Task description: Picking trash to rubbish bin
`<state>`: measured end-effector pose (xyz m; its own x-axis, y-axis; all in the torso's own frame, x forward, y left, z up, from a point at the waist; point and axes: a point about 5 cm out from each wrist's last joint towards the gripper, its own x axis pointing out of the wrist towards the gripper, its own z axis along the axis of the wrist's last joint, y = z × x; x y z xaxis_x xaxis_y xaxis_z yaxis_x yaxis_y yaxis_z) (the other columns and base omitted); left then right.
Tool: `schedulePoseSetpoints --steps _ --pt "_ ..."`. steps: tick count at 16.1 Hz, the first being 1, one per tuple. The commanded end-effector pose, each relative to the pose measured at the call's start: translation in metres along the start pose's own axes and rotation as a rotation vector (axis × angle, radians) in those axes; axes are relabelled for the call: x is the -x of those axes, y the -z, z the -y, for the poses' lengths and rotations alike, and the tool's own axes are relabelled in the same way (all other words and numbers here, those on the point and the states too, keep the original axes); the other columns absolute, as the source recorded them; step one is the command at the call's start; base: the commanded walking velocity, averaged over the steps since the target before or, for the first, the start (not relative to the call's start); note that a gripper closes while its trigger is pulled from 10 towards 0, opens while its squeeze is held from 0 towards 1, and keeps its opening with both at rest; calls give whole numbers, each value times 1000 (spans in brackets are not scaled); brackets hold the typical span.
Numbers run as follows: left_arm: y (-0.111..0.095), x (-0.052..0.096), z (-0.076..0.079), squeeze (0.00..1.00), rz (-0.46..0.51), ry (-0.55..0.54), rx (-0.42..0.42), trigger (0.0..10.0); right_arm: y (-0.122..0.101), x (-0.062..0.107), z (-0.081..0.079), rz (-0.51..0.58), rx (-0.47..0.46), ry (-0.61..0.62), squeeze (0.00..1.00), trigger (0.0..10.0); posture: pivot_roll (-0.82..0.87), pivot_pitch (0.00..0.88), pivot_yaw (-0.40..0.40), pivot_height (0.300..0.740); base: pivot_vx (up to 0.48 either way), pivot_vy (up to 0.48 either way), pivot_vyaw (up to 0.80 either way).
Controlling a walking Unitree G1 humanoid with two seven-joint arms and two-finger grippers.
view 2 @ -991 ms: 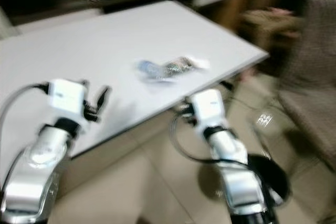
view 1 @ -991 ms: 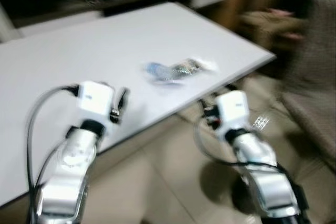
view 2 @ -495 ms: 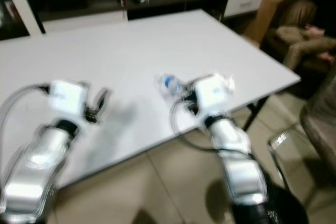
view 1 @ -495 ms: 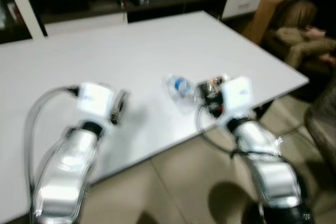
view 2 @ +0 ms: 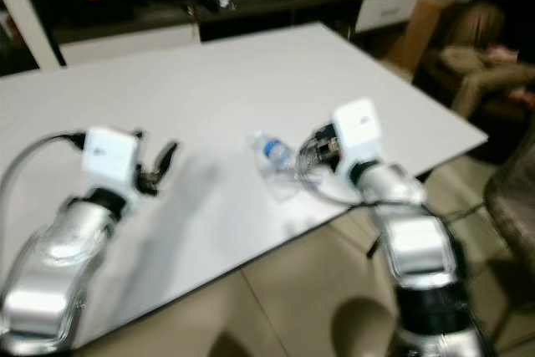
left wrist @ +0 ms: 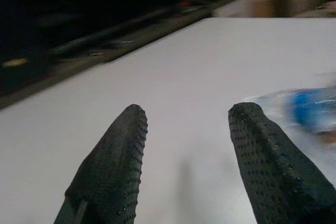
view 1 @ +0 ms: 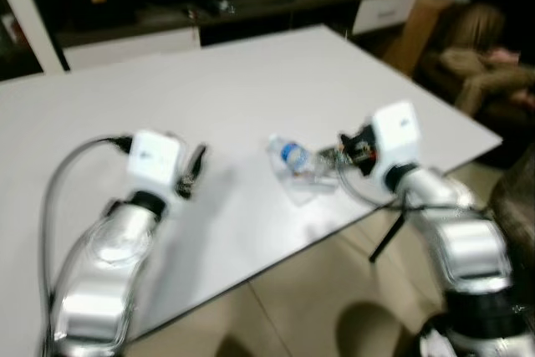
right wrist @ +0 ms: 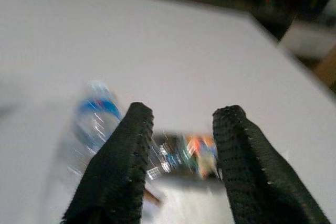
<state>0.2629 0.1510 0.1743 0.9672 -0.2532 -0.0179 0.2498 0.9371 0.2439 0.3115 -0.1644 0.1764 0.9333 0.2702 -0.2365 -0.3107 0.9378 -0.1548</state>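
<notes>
A crushed clear plastic bottle with a blue label lies on the white table, near its right front edge. A colourful wrapper lies against it. My right gripper hovers open just over this trash from the right, and in the right wrist view its fingers straddle the wrapper with the bottle to one side. My left gripper is open above bare table to the left of the bottle, holding nothing. The bottle's blue label is at the edge of the left wrist view.
A person sits on a brown sofa at the far right. A dark low cabinet runs along the back wall. A grey chair stands at the right edge, over beige floor tiles below the table's front edge.
My right arm rose from beside the table's edge and reached over the table to the bottle and wrapper. The camera shifted. The left arm stayed roughly where it was.
</notes>
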Motion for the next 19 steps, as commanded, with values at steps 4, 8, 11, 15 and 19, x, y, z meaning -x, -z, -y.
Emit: schedulePoseSetpoints --steps 4,8,11,15,19 --pt "-6 -5 -6 0 6 37 -30 10000 -16 -9 -7 -163 -27 -356 1000 10000 8 51 -39 740 358 0 0" --pt "-5 -3 -1 0 -7 82 -33 10000 -13 -27 7 -250 22 -369 1000 10000 9 68 -43 740 347 0 0" --pt "-2 0 3 0 -41 146 -11 10000 -20 -37 12 -283 20 -356 1000 10000 10 77 -47 740 99 0 0" --pt "-3 3 6 0 -35 191 -22 10000 -33 -44 15 -330 21 -451 1000 10000 1 92 -62 740 0 0 0" --pt "-4 1 6 0 -40 202 -30 10000 -28 -48 14 -410 84 -470 1000 10000 -9 88 -83 740 0 0 0"
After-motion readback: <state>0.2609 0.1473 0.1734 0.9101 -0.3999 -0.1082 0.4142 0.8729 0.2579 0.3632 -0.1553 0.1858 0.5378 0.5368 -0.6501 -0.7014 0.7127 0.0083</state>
